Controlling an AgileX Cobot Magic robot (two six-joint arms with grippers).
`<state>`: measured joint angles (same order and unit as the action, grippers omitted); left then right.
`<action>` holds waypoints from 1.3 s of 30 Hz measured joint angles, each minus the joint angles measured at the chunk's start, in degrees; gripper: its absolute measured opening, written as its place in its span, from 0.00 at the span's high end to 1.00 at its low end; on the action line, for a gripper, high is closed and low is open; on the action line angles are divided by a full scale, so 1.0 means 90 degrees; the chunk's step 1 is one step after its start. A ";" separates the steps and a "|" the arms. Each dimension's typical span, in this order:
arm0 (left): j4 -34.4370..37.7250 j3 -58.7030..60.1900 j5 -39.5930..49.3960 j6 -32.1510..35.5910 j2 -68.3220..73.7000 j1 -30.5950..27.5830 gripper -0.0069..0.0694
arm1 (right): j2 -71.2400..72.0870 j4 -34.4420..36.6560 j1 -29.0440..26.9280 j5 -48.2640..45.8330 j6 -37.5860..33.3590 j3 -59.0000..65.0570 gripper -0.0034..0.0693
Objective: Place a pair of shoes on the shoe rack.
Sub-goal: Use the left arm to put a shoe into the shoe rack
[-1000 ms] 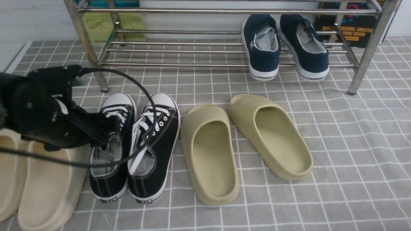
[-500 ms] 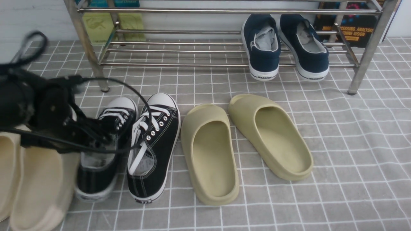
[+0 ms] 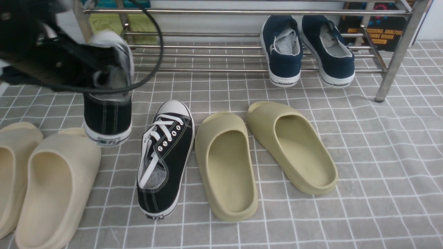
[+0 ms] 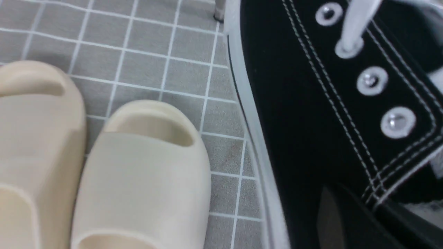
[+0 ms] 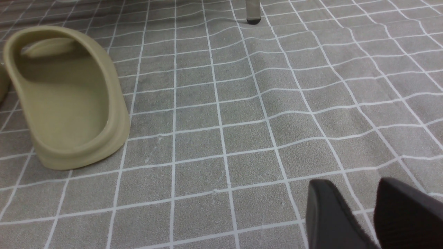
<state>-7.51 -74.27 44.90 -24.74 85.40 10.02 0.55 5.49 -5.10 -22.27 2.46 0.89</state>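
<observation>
One sneaker is clamped at the collar by the left gripper and held clear of the cloth, heel down, toe toward the rack's left end, presumably because the right end is taken by the navy pair. Its mate is left on the cloth between the cream and olive slides. The right gripper is parked with jaws parted, nothing held.
</observation>
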 joint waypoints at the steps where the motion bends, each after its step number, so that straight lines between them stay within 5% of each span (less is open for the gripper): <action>1: 0.0000 -0.0416 0.0168 0.0085 0.0465 0.0000 0.93 | 0.0000 0.0000 0.0000 0.0000 0.0000 0.0000 0.62; 20: -0.0388 -0.4222 -0.0695 0.0423 0.3929 0.0000 0.92 | 0.0000 0.0000 0.0000 0.0000 0.0000 0.0000 0.62; 23: -0.0459 -0.4257 -0.1067 0.0404 0.4153 0.0000 0.86 | 0.0000 0.0000 0.0000 0.0000 0.0000 0.0000 0.62; 29: -0.0619 -0.4321 -0.1369 -0.0173 0.4141 0.0000 0.54 | 0.0000 0.0000 0.0000 0.0000 0.0000 0.0000 0.62; 33: -0.0612 -0.4321 -0.0229 -0.0118 0.3588 0.0005 0.41 | 0.0000 0.0000 0.0000 0.0000 0.0000 0.0000 0.62; 39: 0.0084 -0.4327 0.2181 0.0683 0.2377 0.0005 0.41 | 0.0000 0.0000 0.0000 0.0000 0.0000 0.0000 0.62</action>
<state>-6.76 -113.22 64.53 -18.60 106.79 10.06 0.55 5.49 -5.10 -22.27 2.46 0.89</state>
